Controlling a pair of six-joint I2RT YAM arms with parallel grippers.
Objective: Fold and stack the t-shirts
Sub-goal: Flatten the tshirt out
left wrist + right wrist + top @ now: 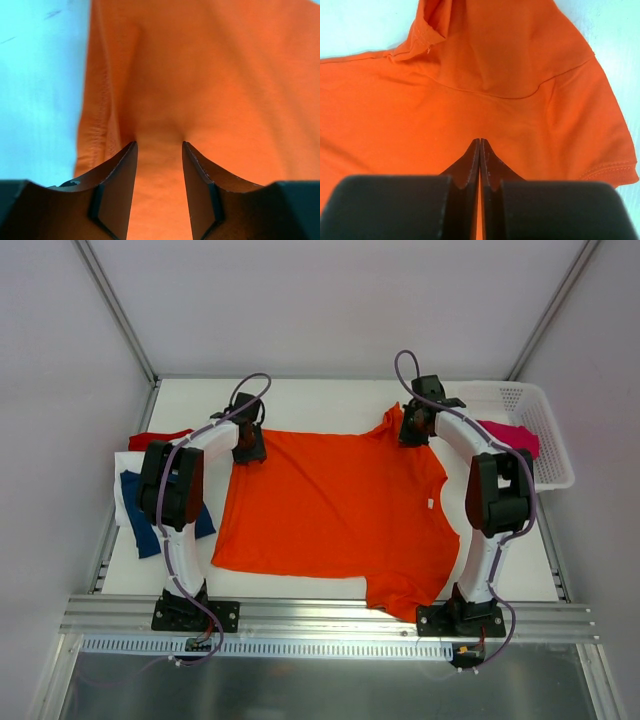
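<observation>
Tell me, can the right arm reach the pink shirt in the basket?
Probably yes: the pink shirt lies in the basket close beside the right hand, nothing between. But that hand is shut and empty above the orange shirt, so it must open first.

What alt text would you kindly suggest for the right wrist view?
The right tool, its dark fingers closed together, hovers empty over the orange t-shirt lying spread on a pale table. A short sleeve with a stitched hem lies at right.
</observation>
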